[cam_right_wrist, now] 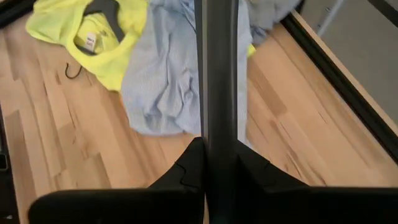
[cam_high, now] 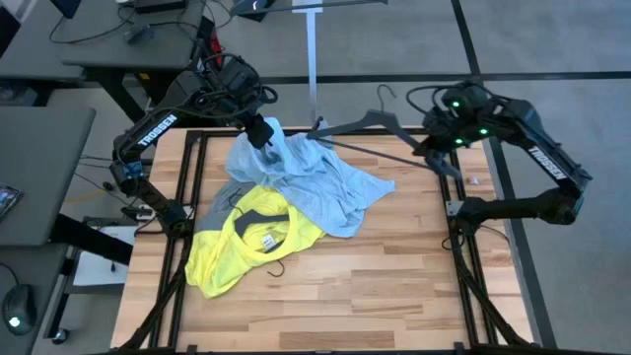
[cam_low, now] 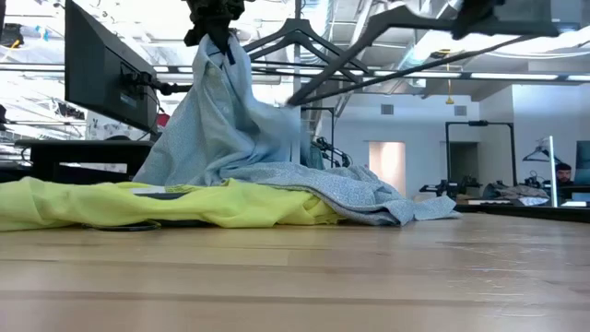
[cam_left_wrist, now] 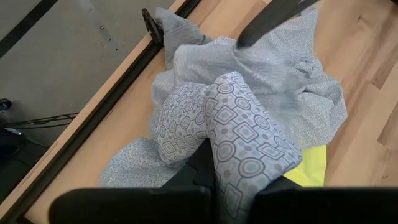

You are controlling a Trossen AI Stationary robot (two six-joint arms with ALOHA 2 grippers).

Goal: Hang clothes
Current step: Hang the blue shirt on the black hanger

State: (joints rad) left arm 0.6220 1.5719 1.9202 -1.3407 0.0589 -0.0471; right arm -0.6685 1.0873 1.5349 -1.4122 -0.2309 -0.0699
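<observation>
- Left gripper [cam_high: 261, 131] clenched on light-blue shirt [cam_high: 315, 187], lifted.
- Right gripper [cam_high: 431, 150] grasping black hanger [cam_high: 370, 120].
- We expect the hanger tip to snag bunched fabric or miss the collar.

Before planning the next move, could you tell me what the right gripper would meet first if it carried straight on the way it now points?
Probably the light-blue shirt. The right gripper, shut on the black hanger, points along that hanger toward the shirt; the depth between them is unclear.
</observation>
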